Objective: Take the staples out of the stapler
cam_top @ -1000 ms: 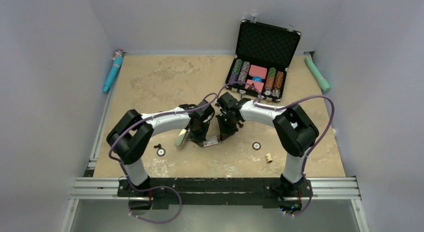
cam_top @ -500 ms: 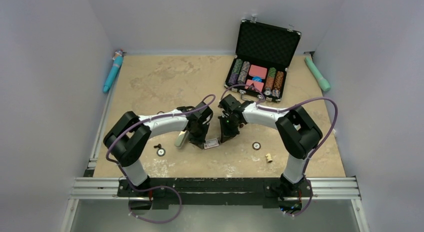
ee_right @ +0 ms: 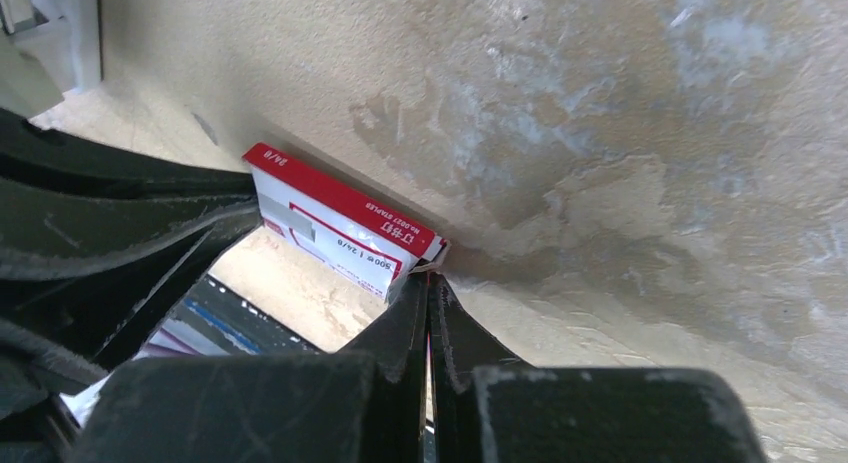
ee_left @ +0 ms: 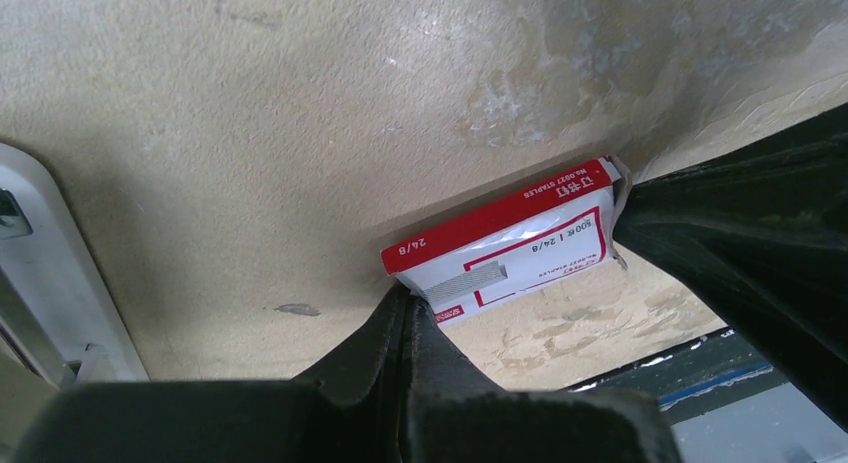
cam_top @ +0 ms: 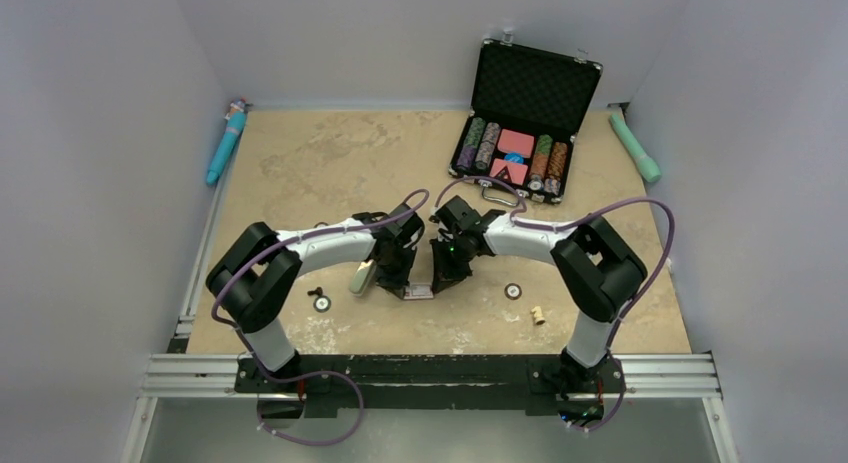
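pale silvery elongated stapler [cam_top: 362,277] lies near-far, left of our left gripper [ee_left: 408,305] | red-and-white staple box [ee_left: 520,233] between it and our right gripper [ee_right: 430,283] | both closed on the box's ends

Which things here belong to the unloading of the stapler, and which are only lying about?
Job: silvery stapler; red-and-white staple box, with left gripper and right gripper shut at its ends.
Lying about: poker chip case; blue tool; green tool; two black-rimmed discs; small tan piece.
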